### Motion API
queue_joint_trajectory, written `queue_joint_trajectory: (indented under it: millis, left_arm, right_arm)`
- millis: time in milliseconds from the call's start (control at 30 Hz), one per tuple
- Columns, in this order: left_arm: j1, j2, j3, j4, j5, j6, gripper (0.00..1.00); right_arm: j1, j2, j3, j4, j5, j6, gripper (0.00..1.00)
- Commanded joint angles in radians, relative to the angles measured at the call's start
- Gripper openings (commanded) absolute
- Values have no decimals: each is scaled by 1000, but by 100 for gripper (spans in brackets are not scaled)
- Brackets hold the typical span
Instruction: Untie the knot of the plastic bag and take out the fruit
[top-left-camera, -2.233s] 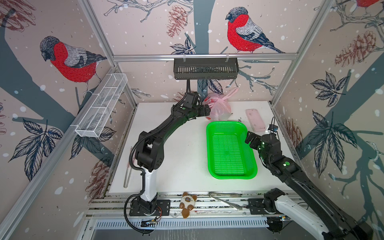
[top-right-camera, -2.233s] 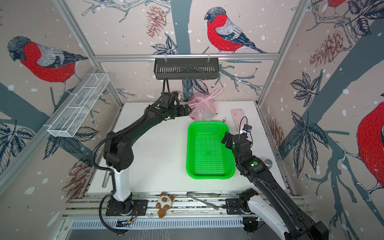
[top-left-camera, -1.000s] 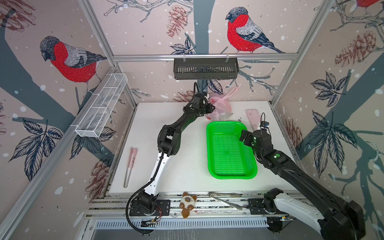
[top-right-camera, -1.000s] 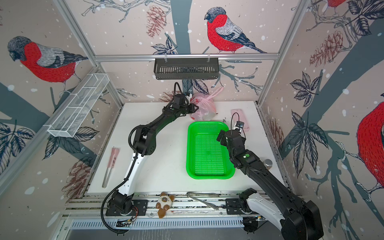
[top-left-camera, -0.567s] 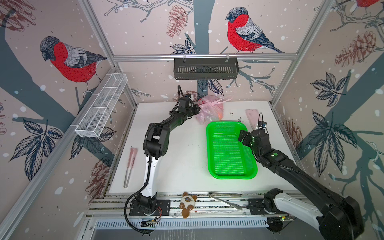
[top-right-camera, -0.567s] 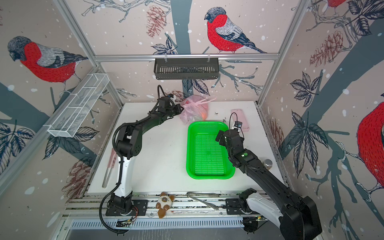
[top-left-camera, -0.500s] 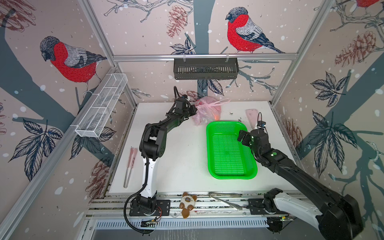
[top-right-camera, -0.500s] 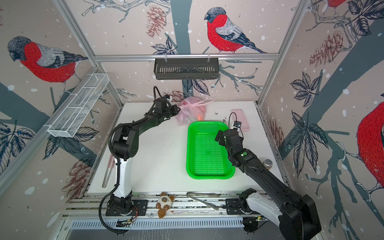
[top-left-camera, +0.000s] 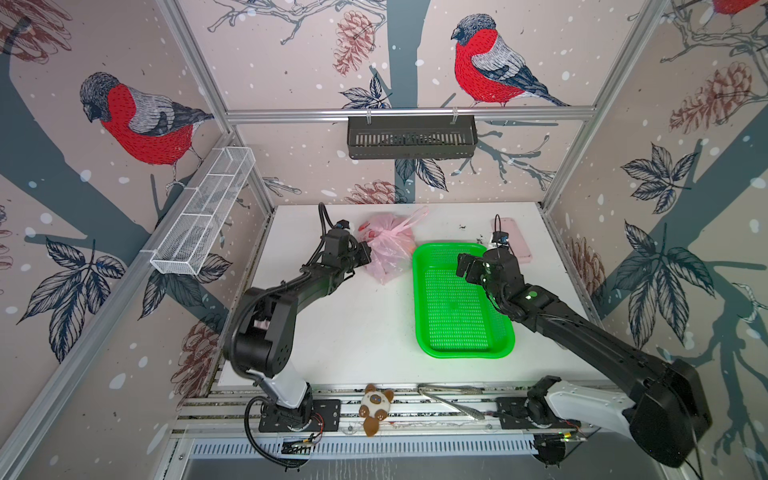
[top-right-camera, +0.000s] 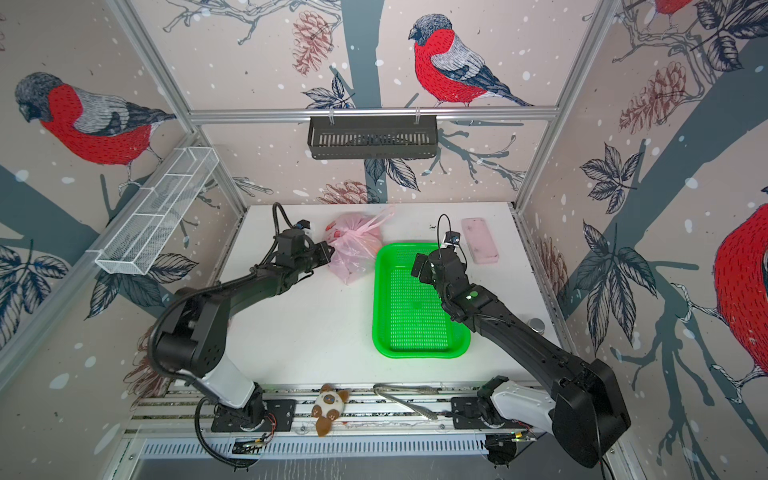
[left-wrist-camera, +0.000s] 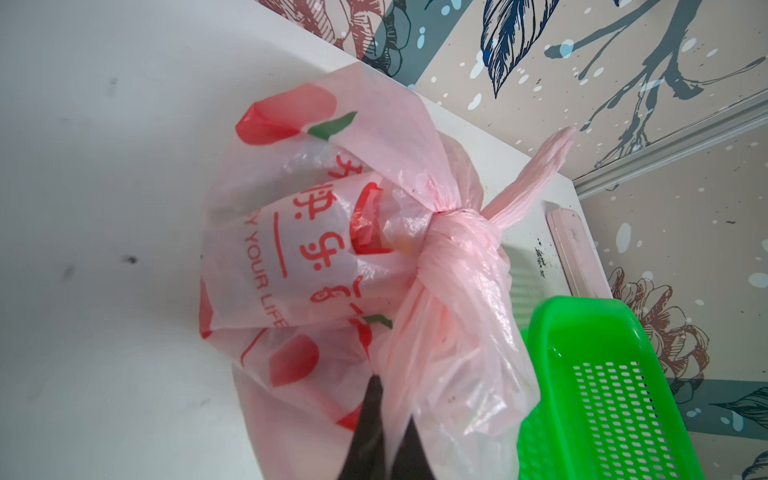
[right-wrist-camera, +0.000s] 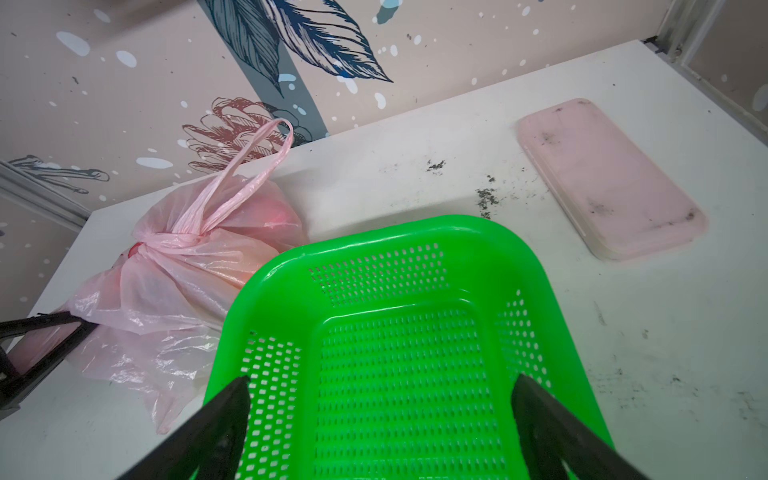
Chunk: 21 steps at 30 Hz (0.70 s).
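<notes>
Two grippers, and only one has hold of anything. From where I stand, the left gripper (left-wrist-camera: 388, 409) has its jaws pinched tight on a fold of the plastic bag (left-wrist-camera: 332, 249), low on the bag's side. The film is bunched between its fingertips (left-wrist-camera: 372, 399). Just past those tips, higher on the bag, sits the knot (left-wrist-camera: 446, 216), tied, with one loop handle sticking out beyond it. In both top views the same gripper (top-left-camera: 365, 253) (top-right-camera: 328, 251) presses against the bag's near flank. The fruit (right-wrist-camera: 270, 212) is inside the bag, only a blurred red and orange glow through the film.

The right gripper (right-wrist-camera: 380, 382) has its jaws spread wide and holds nothing. It hangs above the far end of the green basket (right-wrist-camera: 415, 232). The bag lies ahead of it toward the other arm, and the pink slab (right-wrist-camera: 606, 178) lies ahead on the opposite side
</notes>
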Motion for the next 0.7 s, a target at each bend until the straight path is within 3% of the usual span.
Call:
queue_joint_trajectory:
  millis: [0, 333, 667]
  left_arm:
    - [1, -122, -81, -20, -57, -10, 4]
    - [-14, -531, -293, -195, -98, -54, 5]
    - [-226, -688, -426, -193, -161, -225, 6]
  right_arm:
    - [33, 10, 24, 10, 22, -4, 99]
    - [131, 55, 62, 16, 53, 20, 98]
    - [246, 126, 125, -12, 107, 32, 98]
